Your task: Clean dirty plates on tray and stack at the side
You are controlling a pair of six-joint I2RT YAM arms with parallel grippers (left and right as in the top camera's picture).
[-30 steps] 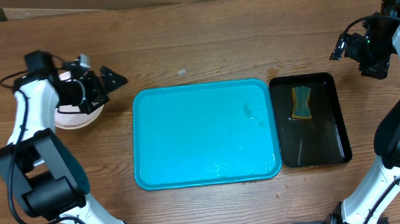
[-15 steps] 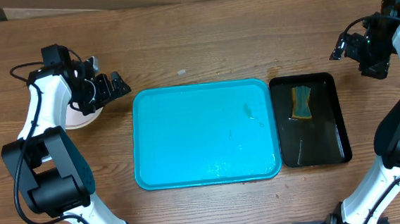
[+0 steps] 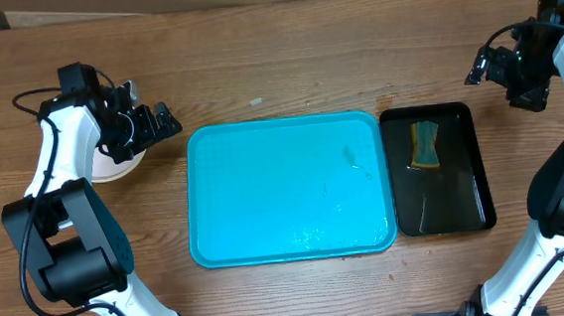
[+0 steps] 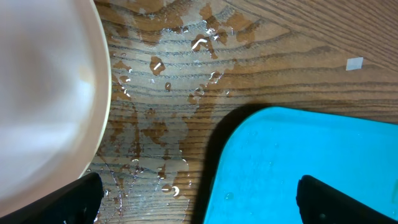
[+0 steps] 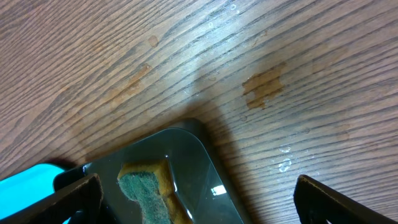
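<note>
1. Two open grippers flank the tray (image 3: 289, 187), which lies at the centre of the table (image 3: 275, 59).
2. The plates (image 3: 113, 168) sit at 9 o'clock of the tray, partly under the left arm.
3. Left gripper (image 3: 159, 129): fingers (image 4: 81, 199) spread wide, empty. In the wrist view, a plate rim lies at 10 o'clock of the gap and the tray corner at 1 o'clock, with wet wood between.
4. Right gripper (image 3: 483, 67): fingers (image 5: 68, 199) spread wide, empty, at 1 o'clock of the black tray (image 3: 439, 202) holding a sponge (image 3: 425, 143).
</note>
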